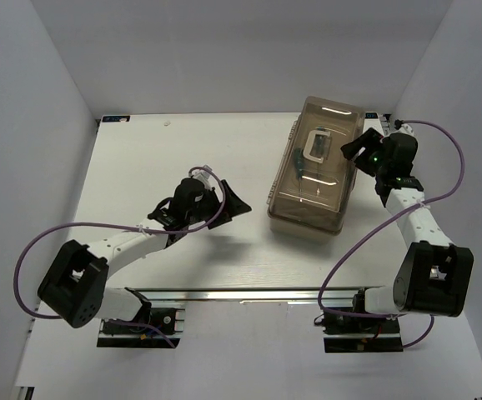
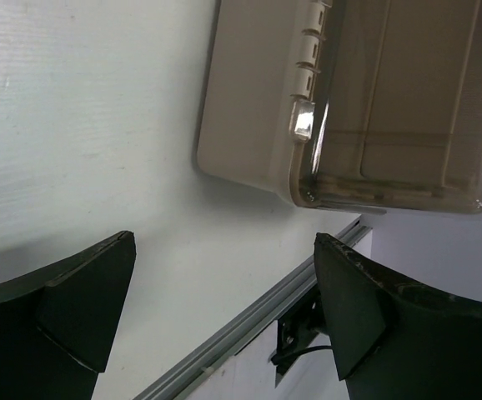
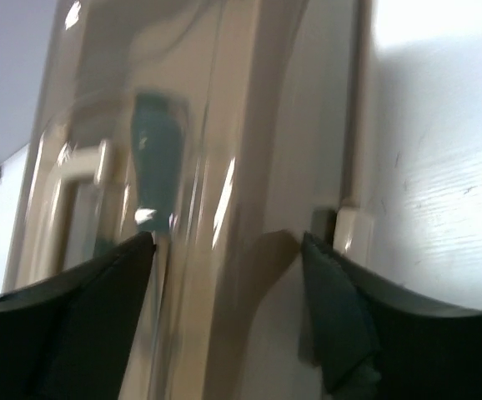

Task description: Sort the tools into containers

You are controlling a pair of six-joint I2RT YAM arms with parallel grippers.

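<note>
Over the desk [image 1: 183,150], from the top camera, I see the toolbox [image 1: 312,196] shut, its brownish see-through lid [image 1: 328,125] down and a white clamp inside. A green screwdriver [image 1: 298,163] shows through the lid, inside the toolbox; other tools I cannot make out. The left claw [image 1: 234,204] hangs low to the left of the toolbox, well apart from it. The right claw [image 1: 353,152] sits at the toolbox's right side.

From the left wrist, the fingers stand wide apart with nothing between them, and the toolbox's corner lies ahead.

From the right wrist, the fingers are apart, astride the toolbox's lid edge beside a pale catch [image 3: 349,229]; I see a white clamp through the lid. I judge the sorting is about finished, with the closing of the toolbox in hand. Next I'd back the right claw away without dragging the lid.
</note>
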